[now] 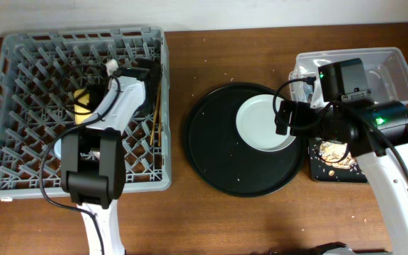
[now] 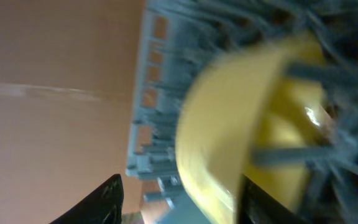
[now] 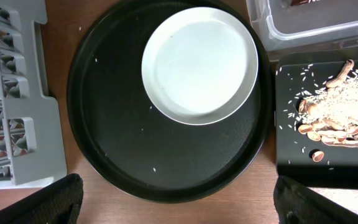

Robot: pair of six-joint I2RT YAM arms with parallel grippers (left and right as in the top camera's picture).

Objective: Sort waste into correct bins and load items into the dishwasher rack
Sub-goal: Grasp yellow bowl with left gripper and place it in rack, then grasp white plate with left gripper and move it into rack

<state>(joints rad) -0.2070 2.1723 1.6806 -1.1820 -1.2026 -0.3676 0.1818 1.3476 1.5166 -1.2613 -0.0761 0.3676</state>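
Observation:
The grey dishwasher rack [image 1: 20,152] stands at the left, and the yellow bowl [image 1: 82,99] sits in it among the pegs. The chopsticks [image 1: 157,113] lie along its right side. My left gripper [image 1: 122,74] is over the rack. In the blurred left wrist view it [image 2: 180,186] is open, with the bowl's rim [image 2: 241,124] close to the right finger. The pale plate [image 1: 261,124] lies on the round black tray [image 1: 211,156]. My right gripper [image 3: 179,205] is open and empty, high above that tray's right edge. The plate [image 3: 199,62] shows in full.
The clear tub [image 1: 395,67] is at the back right, with something brown at its edge [image 3: 303,2]. The shallow black tray [image 3: 297,168] in front of it holds rice and brown food scraps [image 3: 340,115]. Crumbs dot the table. The cups and napkin are not discernible.

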